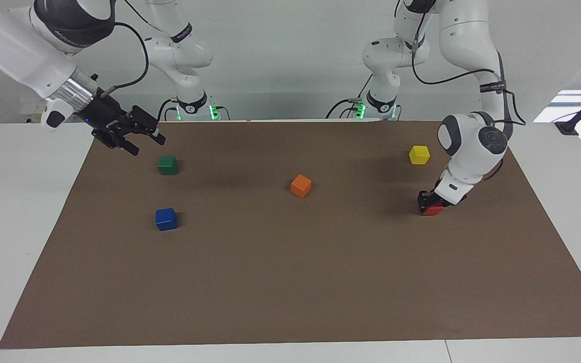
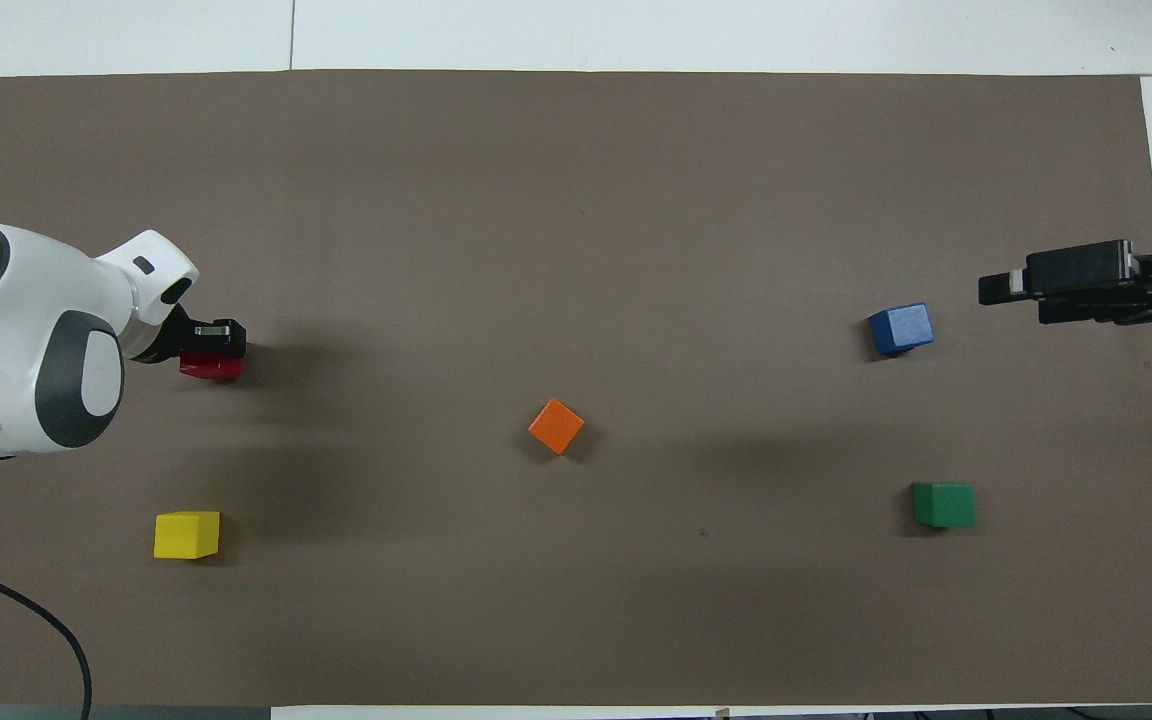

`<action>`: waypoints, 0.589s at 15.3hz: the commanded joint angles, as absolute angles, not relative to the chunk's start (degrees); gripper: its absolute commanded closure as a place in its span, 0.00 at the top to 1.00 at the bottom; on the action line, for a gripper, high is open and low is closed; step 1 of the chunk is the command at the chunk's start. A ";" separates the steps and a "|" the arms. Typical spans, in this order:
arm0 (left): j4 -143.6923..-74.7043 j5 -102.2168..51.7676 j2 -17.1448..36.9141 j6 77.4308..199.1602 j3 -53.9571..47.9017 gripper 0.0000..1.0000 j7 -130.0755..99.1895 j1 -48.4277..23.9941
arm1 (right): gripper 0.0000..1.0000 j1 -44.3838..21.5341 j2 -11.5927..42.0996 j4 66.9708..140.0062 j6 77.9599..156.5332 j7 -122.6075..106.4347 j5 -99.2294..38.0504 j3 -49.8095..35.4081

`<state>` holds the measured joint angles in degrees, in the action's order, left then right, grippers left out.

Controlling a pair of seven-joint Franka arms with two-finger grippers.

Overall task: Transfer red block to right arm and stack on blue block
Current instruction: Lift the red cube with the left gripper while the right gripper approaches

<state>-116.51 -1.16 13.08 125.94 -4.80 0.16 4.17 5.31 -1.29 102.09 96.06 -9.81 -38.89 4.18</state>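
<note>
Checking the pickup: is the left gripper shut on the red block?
Shut: the left gripper has its fingers pressed against the red block on the mat.

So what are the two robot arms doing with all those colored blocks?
The left end effector is down on the brown mat and has closed on the red block, which sits on the mat near the yellow block. The right end effector is open and up in the air near the blue block, holding nothing. The blue block, where the red one should end up, sits bare, and the orange block lies mid-mat.
</note>
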 commanded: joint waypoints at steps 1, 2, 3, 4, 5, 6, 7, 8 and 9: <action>-106.99 -3.93 12.22 111.58 -5.10 0.00 -9.62 3.34 | 1.00 7.29 0.09 105.02 97.30 -17.21 -54.00 3.69; -104.27 -7.61 12.04 107.44 -5.36 0.00 -14.19 3.34 | 1.00 7.21 0.26 105.55 97.03 -18.97 -57.79 3.69; -101.37 -12.43 11.95 103.92 -5.45 0.00 -18.24 3.34 | 1.00 6.86 0.44 105.99 96.68 -21.07 -60.35 3.69; -98.64 -17.00 11.69 100.75 -5.88 0.00 -21.94 3.34 | 1.00 6.77 0.53 107.13 95.72 -23.53 -62.82 3.60; -96.79 -21.23 10.91 97.42 -5.98 0.00 -27.11 3.34 | 1.00 6.85 1.22 108.62 94.32 -26.16 -66.32 3.60; -96.42 -24.14 9.85 95.21 -6.67 0.00 -32.38 3.34 | 1.00 7.20 2.19 110.55 92.65 -28.98 -69.66 3.60; -96.68 -26.17 8.02 94.49 -8.25 0.00 -37.91 3.34 | 1.00 7.47 3.33 112.39 90.81 -31.88 -72.74 3.69; -96.94 -28.37 6.69 94.40 -9.74 0.00 -42.84 3.34 | 1.00 7.82 4.30 113.80 89.22 -33.99 -75.30 3.69; -96.86 -31.61 5.55 94.22 -10.97 0.00 -47.85 3.34 | 1.00 8.00 4.83 114.86 87.90 -34.88 -76.80 3.69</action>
<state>-96.58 -26.85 8.23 95.82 -9.12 -38.34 3.63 6.57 3.52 111.53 90.70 -30.29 -72.17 4.05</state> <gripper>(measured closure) 0.454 0.000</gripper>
